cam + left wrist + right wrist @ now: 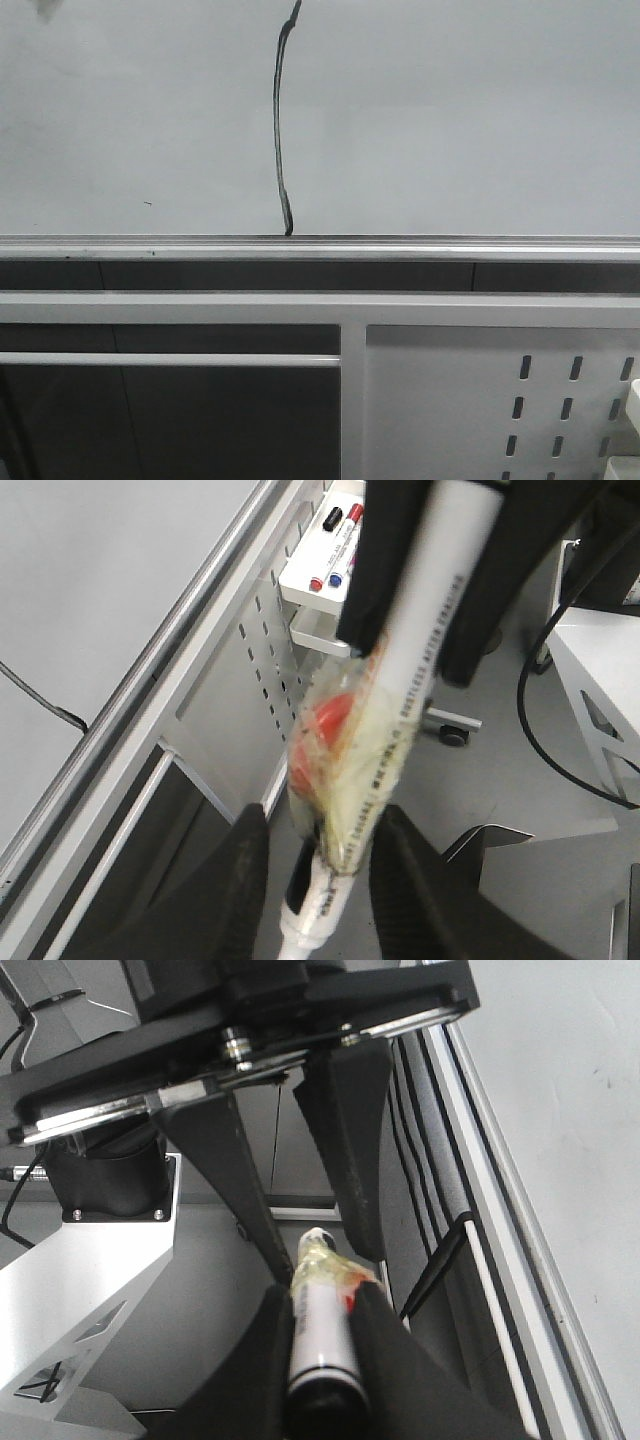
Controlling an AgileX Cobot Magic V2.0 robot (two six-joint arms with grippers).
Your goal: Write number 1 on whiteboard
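Note:
The whiteboard fills the upper front view above its silver rail. The number 1 is a long thin black stroke running down to the rail. No gripper shows in the front view. My right gripper is shut on a white marker wrapped in yellowish tape with a red patch. In the left wrist view my left gripper is open, its fingers on either side of the marker with gaps. The right gripper clamps the barrel further up. The stroke's lower end shows there.
A grey metal panel with slotted holes sits under the rail at the right, also in the left wrist view. A white tray with spare markers hangs on it. A tiny dark speck marks the board. Black cables lie on the floor.

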